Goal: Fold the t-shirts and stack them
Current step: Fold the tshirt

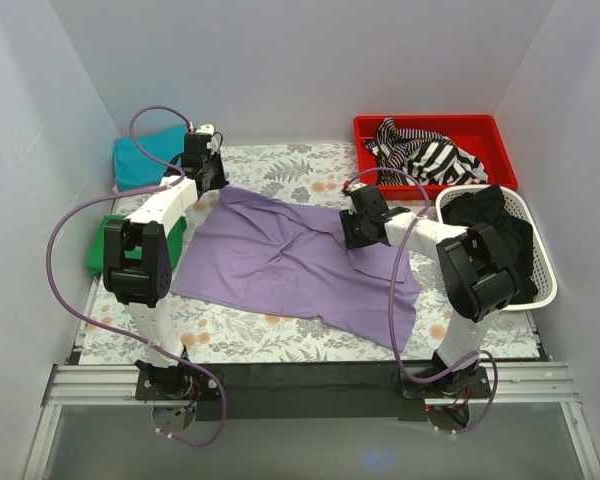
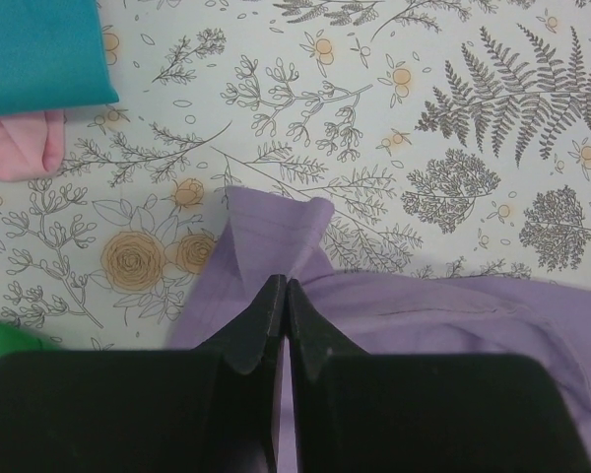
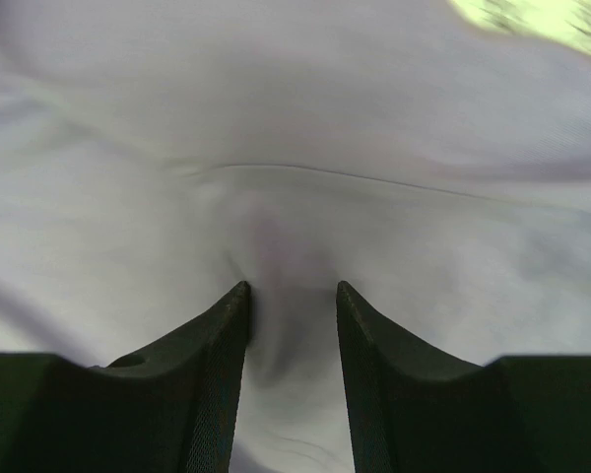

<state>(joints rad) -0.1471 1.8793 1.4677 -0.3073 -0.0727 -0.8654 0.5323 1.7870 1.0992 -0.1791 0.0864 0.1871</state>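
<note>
A lavender t-shirt [image 1: 290,260] lies spread and wrinkled across the middle of the flowered table cover. My left gripper [image 1: 208,172] is at the shirt's far left corner. In the left wrist view it [image 2: 281,286] is shut, pinching the lavender cloth [image 2: 453,315], and a small flap stands up just past the tips. My right gripper [image 1: 355,228] presses down on the shirt's far right part. In the right wrist view it [image 3: 293,288] stands open, with a pucker of lavender cloth [image 3: 295,118] between the fingers. Folded teal [image 1: 145,155], pink [image 2: 20,143] and green [image 1: 105,245] t-shirts lie at the left.
A red bin [image 1: 480,128] at the back right holds striped black-and-white cloth [image 1: 425,150]. A white basket [image 1: 542,290] at the right edge holds black clothes [image 1: 490,215]. White walls close in the table on three sides.
</note>
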